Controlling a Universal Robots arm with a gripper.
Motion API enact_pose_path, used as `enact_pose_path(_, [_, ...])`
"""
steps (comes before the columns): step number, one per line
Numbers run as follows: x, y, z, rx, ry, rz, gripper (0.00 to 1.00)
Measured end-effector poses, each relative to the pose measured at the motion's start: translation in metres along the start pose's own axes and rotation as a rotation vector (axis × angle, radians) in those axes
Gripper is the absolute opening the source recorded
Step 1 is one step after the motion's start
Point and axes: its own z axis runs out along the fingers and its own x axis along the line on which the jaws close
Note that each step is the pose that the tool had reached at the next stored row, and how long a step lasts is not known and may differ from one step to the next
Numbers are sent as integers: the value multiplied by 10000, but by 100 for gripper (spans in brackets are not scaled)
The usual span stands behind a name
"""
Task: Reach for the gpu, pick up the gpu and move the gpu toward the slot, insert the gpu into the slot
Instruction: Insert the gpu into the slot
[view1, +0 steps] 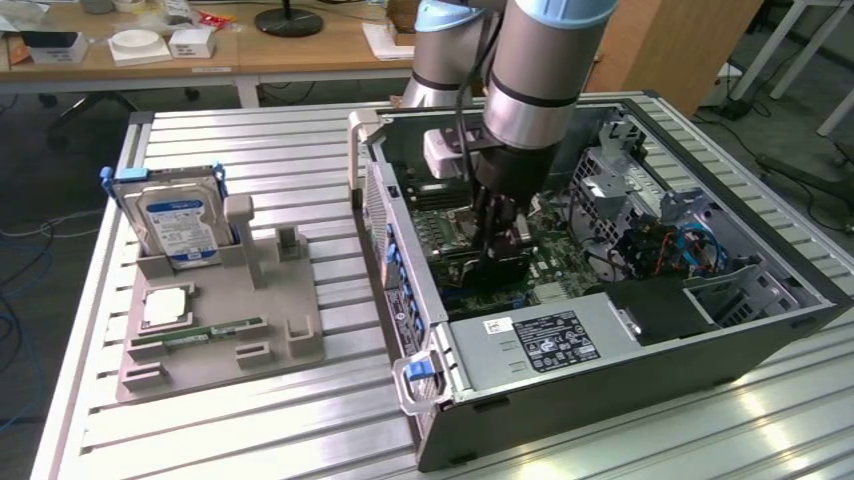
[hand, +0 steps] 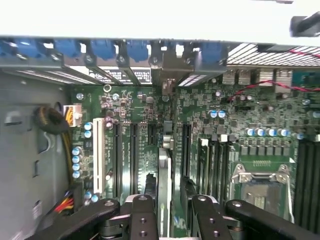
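My claw (hand: 170, 212) down inside PC case (view1: 747, 330), jaws part-open astride gpu (hand: 163, 175), not clamping. Card upright edge-on in slot (hand: 165, 142) mid-motherboard (hand: 235, 120). Risk: if half-seated, lifting off could tilt it.

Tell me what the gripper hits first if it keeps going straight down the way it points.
Likely the gpu standing edge-on between the gripper jaws, with the green motherboard just beyond; depth is hard to judge.
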Motion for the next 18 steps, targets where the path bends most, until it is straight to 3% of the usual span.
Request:
enact_pose_path(5, [-1,0,-15,5,-2,0,32])
enact_pose_path(10, [0,-1,-15,4,-1,0,10])
enact_pose_path(18, [0,0,-15,4,0,0,10])
